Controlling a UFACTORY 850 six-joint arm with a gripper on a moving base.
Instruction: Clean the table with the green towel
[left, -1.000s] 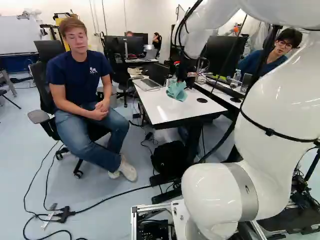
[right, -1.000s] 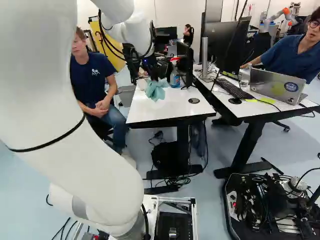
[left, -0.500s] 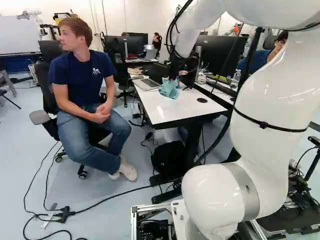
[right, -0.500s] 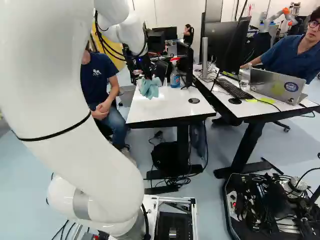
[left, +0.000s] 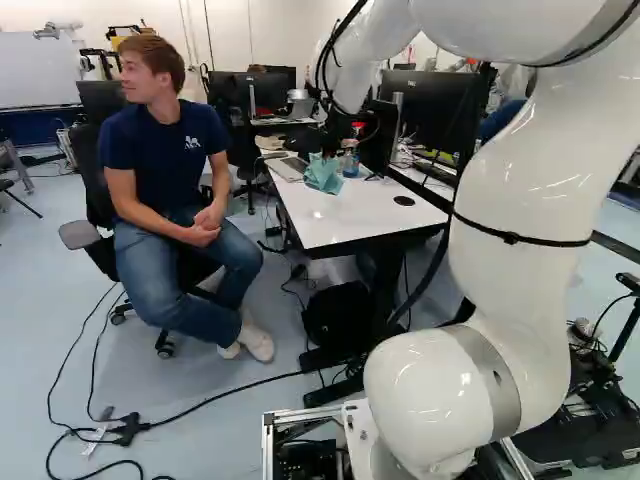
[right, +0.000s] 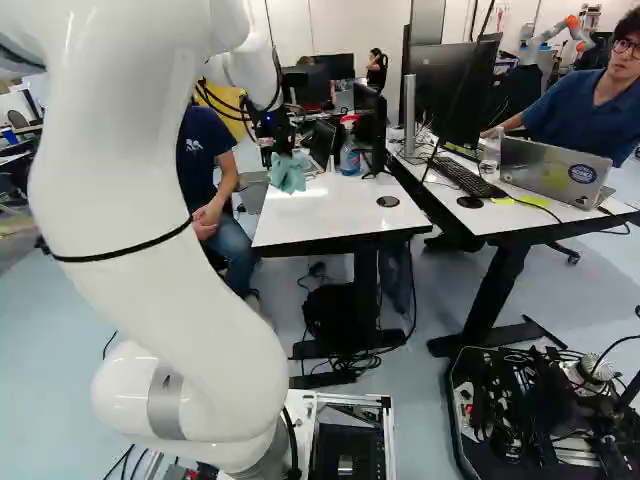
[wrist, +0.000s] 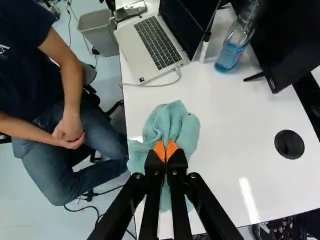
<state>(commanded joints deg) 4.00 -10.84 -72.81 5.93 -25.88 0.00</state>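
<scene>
Table: white top (wrist: 225, 150), ahead of me, mid-scene; near edge squared toward my base. Streak of light on its near part.
My arm: white (right: 160, 200), rises from the joint at the foot of both base views, reaches forward over the table's left part.
Second desk: white top (right: 590, 203), right of the table; a keyboard (right: 465, 178) and an open laptop (right: 553, 172) on it.
Person: seated (left: 165, 150) just off the table's left side, hands together in the lap.
Monitor: black (wrist: 285, 45), upright at the table's far right, beyond the towel.
Bag: black (left: 337, 318), on the floor under the table.
Bin: grey (wrist: 100, 32), on the floor off the table's far left.
Laptop: silver (wrist: 150, 45), open, far left of the table; white cable out of its side.
Gripper: mine, black (right: 283, 150), above the table's left part, pointing down at it.
Towel: green (wrist: 172, 125), bunched at my fingertips, near the table's left edge, loose folds hanging all around. Whether its underside touches the top, I cannot tell.
Bottle: clear with blue (wrist: 235, 47), upright between laptop and monitor.
Cable cover: black disc (wrist: 289, 144), set in the top, right of the towel.
Fingers: orange pads (wrist: 159, 150) drawn in close, clamped on a fold of the towel.
</scene>
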